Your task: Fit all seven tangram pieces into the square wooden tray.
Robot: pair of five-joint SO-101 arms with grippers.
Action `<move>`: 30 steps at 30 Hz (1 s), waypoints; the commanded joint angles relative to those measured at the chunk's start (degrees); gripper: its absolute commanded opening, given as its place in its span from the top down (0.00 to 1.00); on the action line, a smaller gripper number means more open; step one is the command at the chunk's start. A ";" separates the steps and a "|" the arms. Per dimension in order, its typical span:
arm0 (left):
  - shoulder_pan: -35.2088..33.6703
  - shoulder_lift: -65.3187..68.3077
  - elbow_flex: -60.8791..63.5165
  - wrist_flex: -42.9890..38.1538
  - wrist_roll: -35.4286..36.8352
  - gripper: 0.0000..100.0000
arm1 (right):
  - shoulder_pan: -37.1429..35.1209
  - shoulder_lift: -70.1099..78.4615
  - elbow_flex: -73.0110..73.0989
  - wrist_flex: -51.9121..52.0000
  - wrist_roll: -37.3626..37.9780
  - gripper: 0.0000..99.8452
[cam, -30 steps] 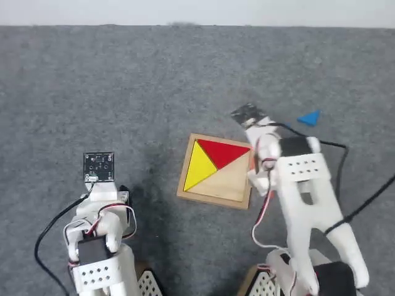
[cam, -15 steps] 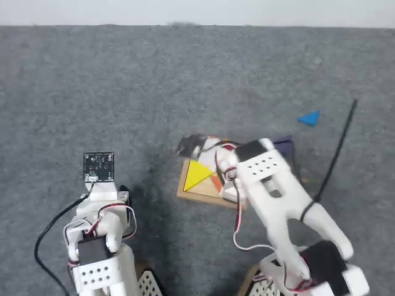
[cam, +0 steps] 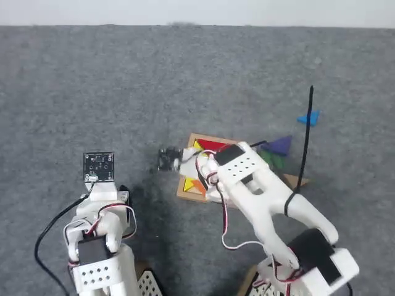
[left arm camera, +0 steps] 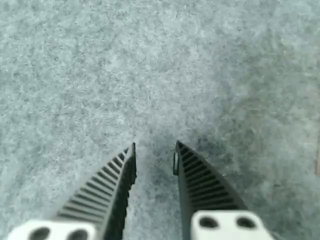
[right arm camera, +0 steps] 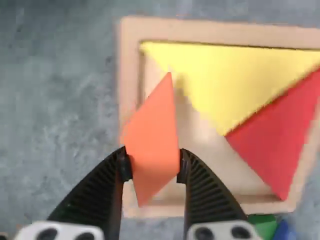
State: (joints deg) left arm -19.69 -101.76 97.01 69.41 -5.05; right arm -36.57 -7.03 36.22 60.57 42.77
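Right claw [right arm camera: 150, 159]: clamped on orange piece [right arm camera: 150, 125], held over wooden tray [right arm camera: 129, 85] corner, presumably for seating. Left claw [left arm camera: 154, 150]: slightly parted, empty.

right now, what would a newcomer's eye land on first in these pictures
First, the orange piece pinched between the right arm's fingers, held over a corner of the square wooden tray. Next, the big yellow triangle and red triangle lying edge to edge inside the tray. In the high view, a purple piece and a blue triangle lie on the grey carpet to the tray's right.
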 commanded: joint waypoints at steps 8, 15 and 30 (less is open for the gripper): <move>-0.18 0.09 -0.48 0.35 -0.62 0.88 | 6.99 3.47 -7.21 -1.19 -22.59 0.98; -0.18 0.09 -0.48 0.35 -0.62 0.88 | 16.04 7.34 -8.09 -1.63 -49.14 0.98; -0.18 0.09 -0.48 0.35 -0.62 0.88 | 14.37 6.90 -8.09 -2.07 -50.90 0.71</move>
State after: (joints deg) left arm -19.69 -101.76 97.01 69.41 -5.05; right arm -20.92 1.05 31.38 58.55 -7.78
